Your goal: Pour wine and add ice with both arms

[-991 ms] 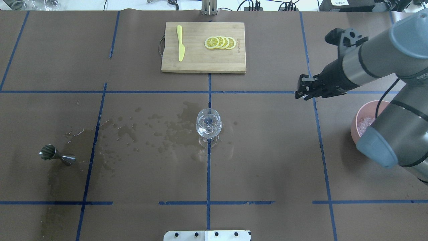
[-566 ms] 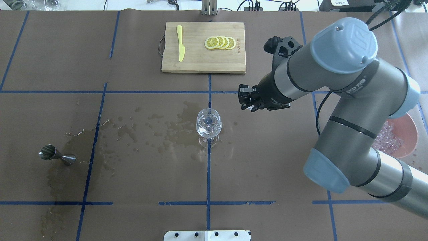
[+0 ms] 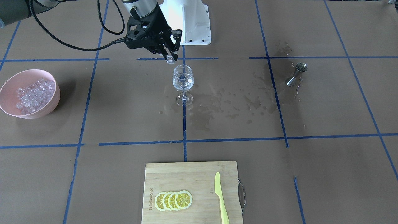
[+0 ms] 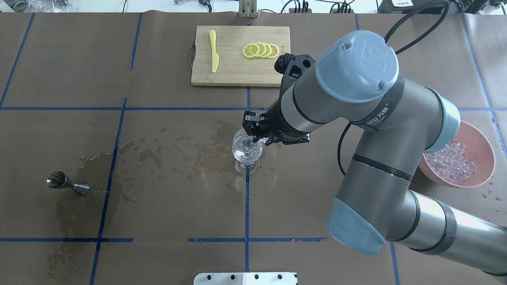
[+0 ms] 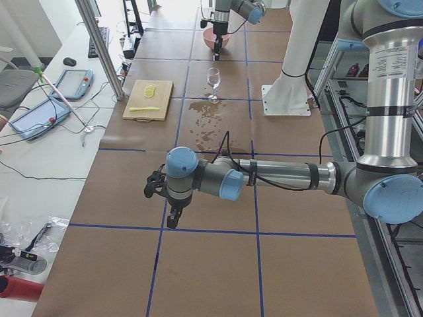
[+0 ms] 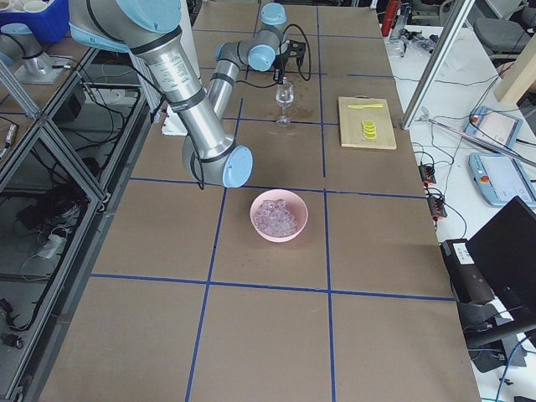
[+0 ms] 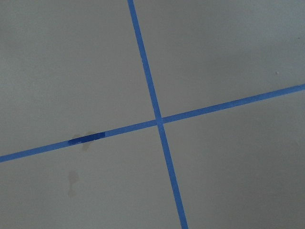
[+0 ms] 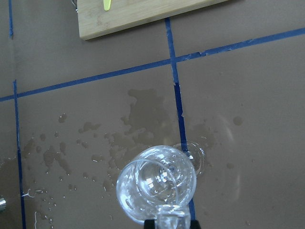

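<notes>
Ice cube (image 3: pixel 169 59), one, clamped in right end effector (image 3: pixel 170 56), one glass (image 3: pixel 182 81), four lemon slices (image 3: pixel 173 200)

Table (image 4: pixel 166 221) carries glass (image 4: pixel 246 152), bowl (image 4: pixel 481 138), jigger (image 4: pixel 67 183), cutting board (image 4: pixel 237 71).

The surface (image 3: pixel 124 102) is showing as matt brown paper crossed by smooth blue tape (image 3: pixel 183 141), looking darker where wet. The wine glass (image 3: pixel 182 79) is glinting clear and glossy, as is the ice cube (image 3: pixel 169 59) sitting between matt black fingers (image 3: pixel 172 51). The jigger (image 3: pixel 297 74) is gleaming as polished metal; the cutting board (image 3: pixel 186 177) is showing pale wood grain, the knife (image 3: pixel 220 199) smooth yellow plastic, the bowl (image 3: pixel 37 113) matt pink.
</notes>
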Tool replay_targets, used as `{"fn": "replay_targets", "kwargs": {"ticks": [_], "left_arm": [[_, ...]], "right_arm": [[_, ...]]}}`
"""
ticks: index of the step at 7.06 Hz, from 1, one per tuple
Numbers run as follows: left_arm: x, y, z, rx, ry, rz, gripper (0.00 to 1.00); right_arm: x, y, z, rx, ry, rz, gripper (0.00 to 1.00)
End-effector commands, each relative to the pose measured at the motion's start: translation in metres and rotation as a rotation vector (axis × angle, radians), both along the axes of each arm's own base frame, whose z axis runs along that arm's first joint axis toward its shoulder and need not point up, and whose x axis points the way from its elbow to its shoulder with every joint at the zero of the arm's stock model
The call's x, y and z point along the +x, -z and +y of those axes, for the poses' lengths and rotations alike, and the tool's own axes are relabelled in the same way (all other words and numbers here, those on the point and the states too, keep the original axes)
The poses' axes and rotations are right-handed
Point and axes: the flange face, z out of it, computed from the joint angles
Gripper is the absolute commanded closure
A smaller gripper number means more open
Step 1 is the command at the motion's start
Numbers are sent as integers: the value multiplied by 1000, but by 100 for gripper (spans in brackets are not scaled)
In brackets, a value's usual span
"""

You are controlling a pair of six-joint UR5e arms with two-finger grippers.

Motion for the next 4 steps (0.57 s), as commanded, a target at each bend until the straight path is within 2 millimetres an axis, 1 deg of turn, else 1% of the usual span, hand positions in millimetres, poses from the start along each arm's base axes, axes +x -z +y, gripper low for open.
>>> {"fn": "replay_targets", "kwargs": {"ticks": [1, 3, 4], "left_arm": [[-1, 1, 2, 2, 3, 0, 0], [-1, 2, 2, 4, 2, 2, 0], [-1, 1, 2, 2, 2, 2, 0]], "right_arm": [[-17, 7, -1, -9, -10, 14, 100], [-23, 13, -4, -13, -15, 12, 100], [-25, 11, -5, -17, -11, 14, 97]]}}
